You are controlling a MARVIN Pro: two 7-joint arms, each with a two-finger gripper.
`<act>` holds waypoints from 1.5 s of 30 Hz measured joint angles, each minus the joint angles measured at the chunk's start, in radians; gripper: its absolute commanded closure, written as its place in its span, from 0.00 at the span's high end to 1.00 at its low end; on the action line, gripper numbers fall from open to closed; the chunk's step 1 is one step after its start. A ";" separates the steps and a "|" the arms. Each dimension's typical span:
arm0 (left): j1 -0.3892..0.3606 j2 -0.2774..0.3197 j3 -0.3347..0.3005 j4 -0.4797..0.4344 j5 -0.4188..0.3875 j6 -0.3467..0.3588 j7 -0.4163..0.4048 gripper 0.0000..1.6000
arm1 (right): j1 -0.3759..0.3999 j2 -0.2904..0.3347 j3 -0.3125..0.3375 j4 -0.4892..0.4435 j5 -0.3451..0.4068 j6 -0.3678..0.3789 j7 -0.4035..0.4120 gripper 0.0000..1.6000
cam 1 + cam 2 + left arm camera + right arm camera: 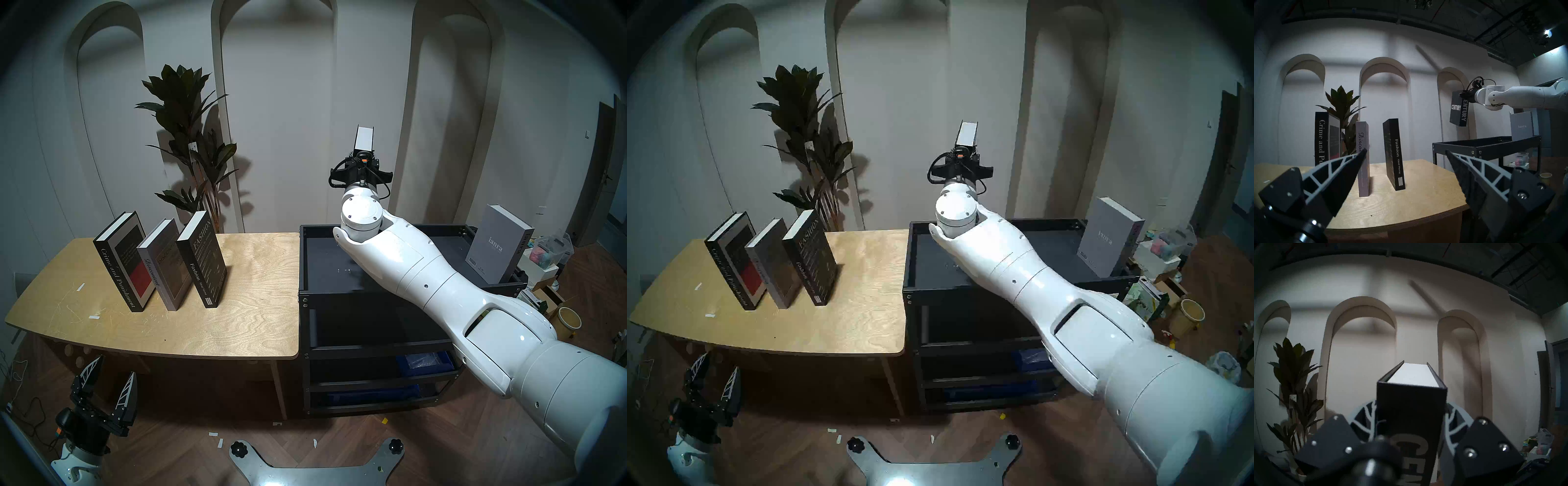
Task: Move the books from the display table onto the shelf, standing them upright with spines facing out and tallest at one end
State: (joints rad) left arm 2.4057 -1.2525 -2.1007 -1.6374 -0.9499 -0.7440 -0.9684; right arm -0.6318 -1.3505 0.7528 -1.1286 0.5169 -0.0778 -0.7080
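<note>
Head view: I see the right gripper [363,154] at 12 o'clock above the shelf [339,295], pinching the Century book [363,137].

Left wrist view: Century book [1458,110] hangs at 2 o'clock; my left gripper [1405,152] is spread, empty.

Right wrist view: fingers [1452,422] clamp the spine, dead centre.

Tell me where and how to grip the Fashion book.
Pinch the Fashion book across its thickness near the top of the spine, coming from the robot's side. It stands upright, spine facing the robot, with gaps either side for fingers; the right gripper holds Century likewise.
</note>
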 measured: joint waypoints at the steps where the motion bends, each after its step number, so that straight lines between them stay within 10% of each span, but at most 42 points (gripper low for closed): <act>1: 0.000 0.000 0.000 0.000 0.000 0.000 0.000 1.00 | -0.002 0.010 0.001 -0.009 0.005 0.005 0.011 0.00; 45: -0.004 0.000 0.000 0.007 0.000 0.000 -0.001 1.00 | -0.227 0.507 0.201 -0.354 0.233 0.197 0.320 0.00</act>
State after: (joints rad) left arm 2.4021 -1.2522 -2.1002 -1.6302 -0.9503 -0.7440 -0.9693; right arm -0.8591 -0.8437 0.9537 -1.4822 0.7499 0.1196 -0.3880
